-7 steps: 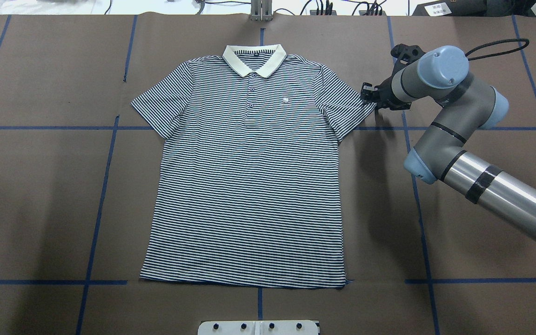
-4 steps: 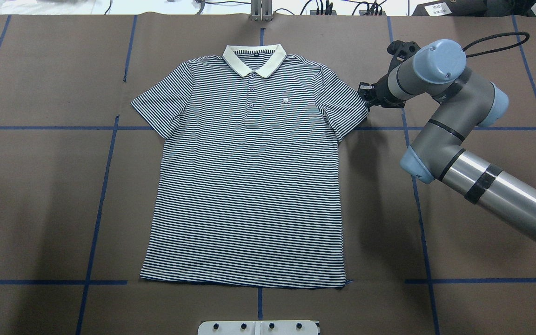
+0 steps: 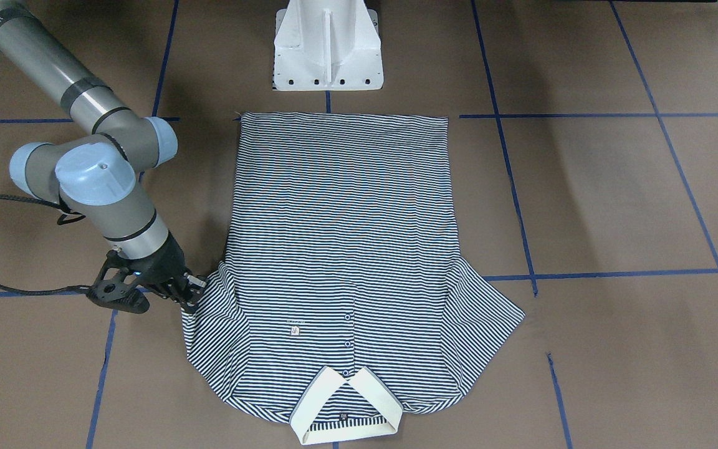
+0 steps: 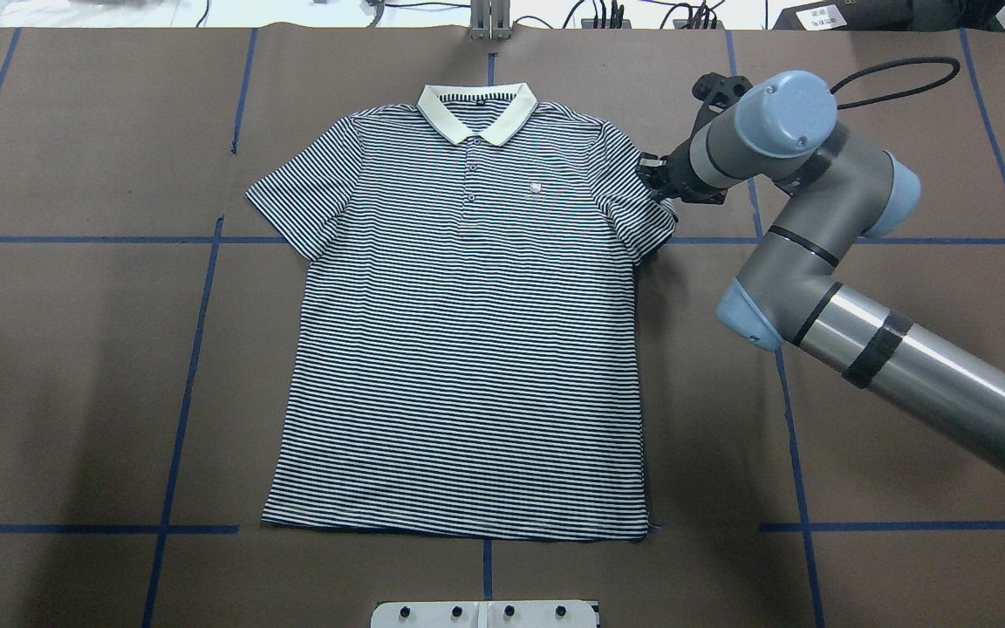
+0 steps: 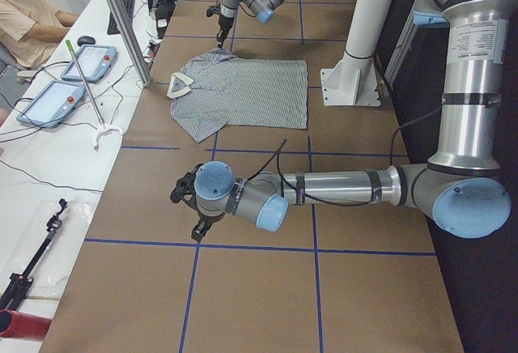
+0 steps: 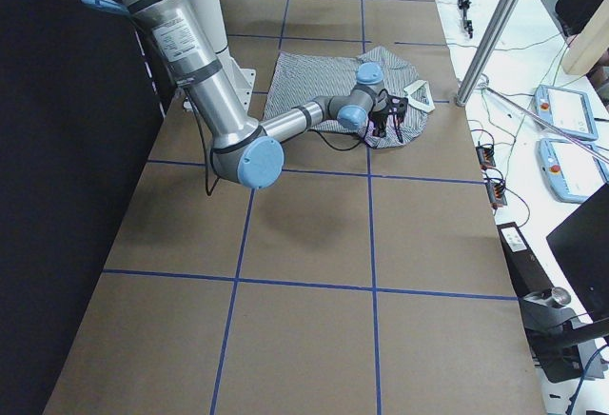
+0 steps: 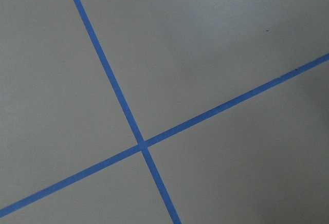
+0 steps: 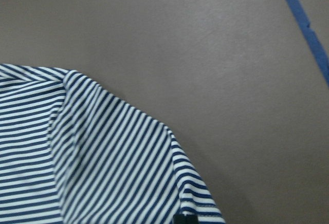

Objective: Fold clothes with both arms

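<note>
The navy-and-white striped polo shirt [image 4: 468, 349] lies flat and face up, its cream collar [image 4: 476, 109] at the far edge. My right gripper [image 4: 652, 181] is shut on the hem of the shirt's sleeve [image 4: 638, 218] on my right side and holds it just above the table. In the front-facing view the right gripper [image 3: 189, 294] pinches that sleeve [image 3: 212, 293], which bunches toward the body. The right wrist view shows the striped sleeve [image 8: 118, 167]. My left gripper [image 5: 194, 227] shows only in the exterior left view, far from the shirt; I cannot tell whether it is open.
The brown table cover [image 4: 75, 349] carries a grid of blue tape lines [image 4: 180, 436]. The white pedestal base [image 3: 328, 43] stands at the shirt's hem side. The left wrist view shows only a tape crossing [image 7: 142, 145]. Tablets and cables lie past the far edge.
My right gripper has moved left toward the shirt's middle, taking the sleeve hem with it. The sleeve now lies drawn in and slightly bunched. The rest of the shirt has not moved.
</note>
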Controlling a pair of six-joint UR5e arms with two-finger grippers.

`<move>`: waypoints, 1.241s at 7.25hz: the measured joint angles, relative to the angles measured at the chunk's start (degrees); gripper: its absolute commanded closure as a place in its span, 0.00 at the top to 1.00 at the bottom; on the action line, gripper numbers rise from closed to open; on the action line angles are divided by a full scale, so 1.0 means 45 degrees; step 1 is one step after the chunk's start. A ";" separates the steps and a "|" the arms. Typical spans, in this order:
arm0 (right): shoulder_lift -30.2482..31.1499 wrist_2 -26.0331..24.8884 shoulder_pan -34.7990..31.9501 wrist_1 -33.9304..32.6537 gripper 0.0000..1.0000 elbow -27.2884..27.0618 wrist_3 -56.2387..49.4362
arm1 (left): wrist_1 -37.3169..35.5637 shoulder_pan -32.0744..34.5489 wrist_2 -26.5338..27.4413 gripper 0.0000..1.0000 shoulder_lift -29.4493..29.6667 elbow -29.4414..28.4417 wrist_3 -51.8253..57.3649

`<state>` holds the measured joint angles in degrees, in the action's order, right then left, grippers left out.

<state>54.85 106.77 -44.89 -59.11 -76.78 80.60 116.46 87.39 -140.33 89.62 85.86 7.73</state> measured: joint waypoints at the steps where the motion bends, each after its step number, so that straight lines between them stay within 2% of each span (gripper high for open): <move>1: -0.1032 -0.0352 0.0278 -0.0518 0.00 0.0342 0.0700 | 0.0000 -0.0001 -0.0004 1.00 0.0020 0.0009 0.0004; 2: -0.2345 -0.0677 0.0443 -0.0919 0.00 0.1346 0.1303 | 0.0000 -0.0002 -0.0006 1.00 0.0039 0.0016 0.0008; 3: -0.3634 -0.1040 0.0508 -0.1053 0.11 0.2722 0.1619 | 0.0000 -0.0005 -0.0007 1.00 0.0052 0.0035 -0.0003; 4: -0.4437 -0.1414 0.0536 -0.1060 0.99 0.3804 0.1744 | 0.0004 -0.0012 -0.0016 1.00 0.0079 0.0077 -0.0229; 5: -0.4764 -0.1821 0.0588 -0.1053 1.00 0.4395 0.1756 | 0.0174 -0.0060 -0.0108 1.00 0.0157 0.0101 -0.0845; 7: -0.4890 -0.2340 0.0769 -0.1050 1.00 0.4456 0.1631 | 0.1470 -0.0655 -0.0539 1.00 0.0754 0.0071 -0.3514; 8: -0.4729 -0.2347 0.0800 -0.1091 1.00 0.3905 0.1539 | 0.2232 -0.1486 -0.0563 1.00 0.1400 0.0066 -0.5753; 9: -0.4183 -0.2170 0.0794 -0.1154 1.00 0.2812 0.1408 | 0.2781 -0.2578 -0.0191 1.00 0.2174 0.0027 -0.7618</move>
<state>36.03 97.01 -41.32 -64.30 -64.13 86.93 128.97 75.79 -141.19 99.41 85.98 -26.54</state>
